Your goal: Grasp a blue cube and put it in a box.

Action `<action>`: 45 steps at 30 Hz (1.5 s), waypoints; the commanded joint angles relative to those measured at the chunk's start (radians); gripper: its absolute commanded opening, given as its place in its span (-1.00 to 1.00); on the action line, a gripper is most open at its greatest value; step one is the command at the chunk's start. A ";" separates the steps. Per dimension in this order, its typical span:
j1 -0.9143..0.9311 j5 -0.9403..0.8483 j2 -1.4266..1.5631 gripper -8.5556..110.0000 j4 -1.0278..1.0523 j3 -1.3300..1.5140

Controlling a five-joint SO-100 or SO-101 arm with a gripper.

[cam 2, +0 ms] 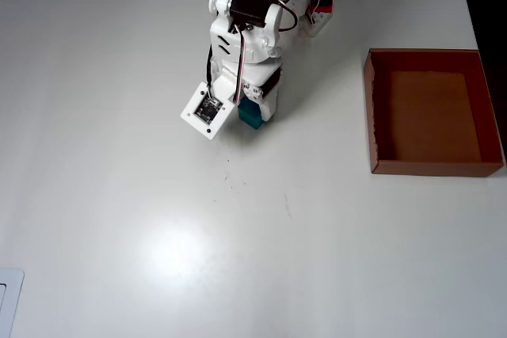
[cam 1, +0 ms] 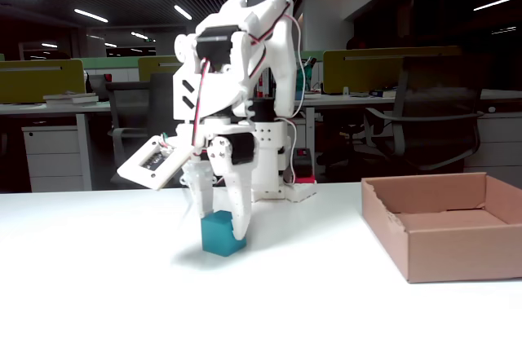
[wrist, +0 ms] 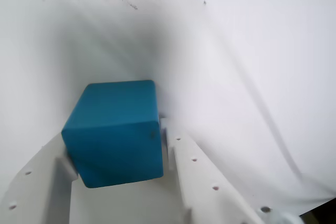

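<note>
The blue cube (wrist: 115, 129) fills the middle of the wrist view, pressed between my two white fingers, one on each side. In the fixed view the blue cube (cam 1: 222, 234) rests on the white table with my gripper (cam 1: 220, 222) straddling it from above. My gripper (wrist: 116, 148) is shut on it. From overhead only a sliver of the blue cube (cam 2: 251, 115) shows below the arm, and my gripper (cam 2: 253, 107) is mostly hidden. The box (cam 2: 371, 108), a shallow brown cardboard tray, sits well to the right with nothing in it. Its low front wall (cam 1: 457, 258) shows in the fixed view.
The arm's base (cam 2: 305, 5) stands at the table's far edge. A small white board (cam 2: 207, 108) hangs off the wrist left of the cube. A white object (cam 2: 8, 302) lies at the near left corner. Office desks and chairs stand behind the table.
</note>
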 commanded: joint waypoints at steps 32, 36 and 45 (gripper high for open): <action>-0.011 -0.021 0.110 -0.44 0.199 -0.129; -0.020 -0.023 0.066 -0.44 0.150 -0.109; -0.060 -0.026 -0.008 -0.44 0.035 -0.037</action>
